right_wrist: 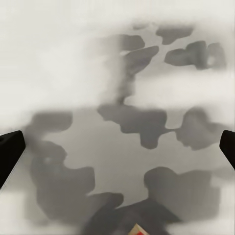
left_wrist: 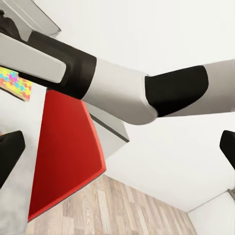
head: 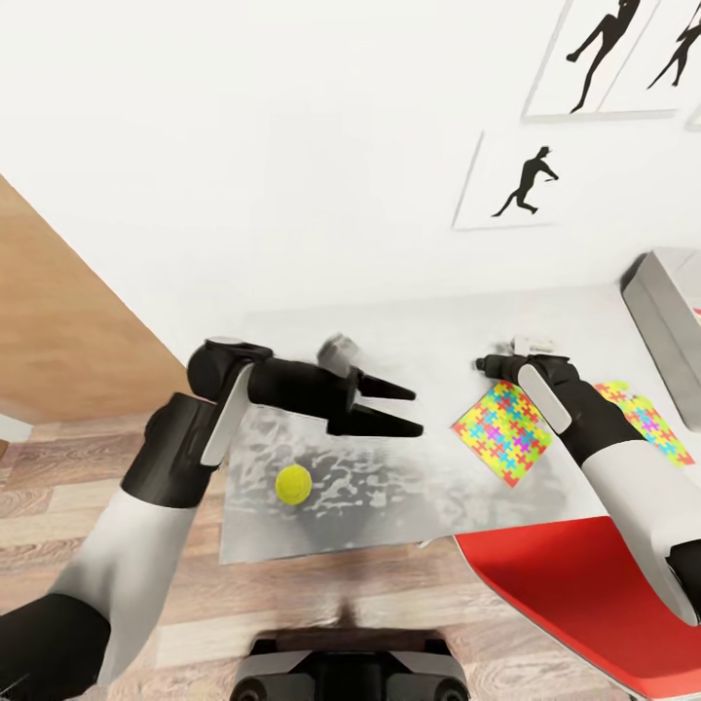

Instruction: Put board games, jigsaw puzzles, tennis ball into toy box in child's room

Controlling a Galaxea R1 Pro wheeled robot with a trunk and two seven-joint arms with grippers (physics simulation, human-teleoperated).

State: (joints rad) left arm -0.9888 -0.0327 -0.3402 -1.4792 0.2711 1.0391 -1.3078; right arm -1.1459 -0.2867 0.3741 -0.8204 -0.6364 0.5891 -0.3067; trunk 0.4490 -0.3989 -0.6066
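The yellow-green tennis ball [head: 293, 483] lies on the marbled table [head: 389, 501] near its front left. My left gripper [head: 414, 410] hovers open above the table, right of and beyond the ball, fingers pointing right; its fingertips [left_wrist: 10, 156] stand wide apart. One jigsaw puzzle [head: 501, 433] lies flat at mid-right, also seen as puzzle [left_wrist: 14, 83]. A second puzzle [head: 650, 421] is partly covered by my right arm. My right gripper [right_wrist: 117, 152] is open over bare table top beyond the first puzzle. The grey toy box [head: 657, 321] stands at the far right. The board games and bed are out of view.
A red chair [head: 584, 584] sits at the table's front right, under my right arm. The white wall with framed silhouette pictures [head: 521, 180] runs behind the table. Wooden floor [head: 58, 467] and a brown panel [head: 58, 321] lie to the left.
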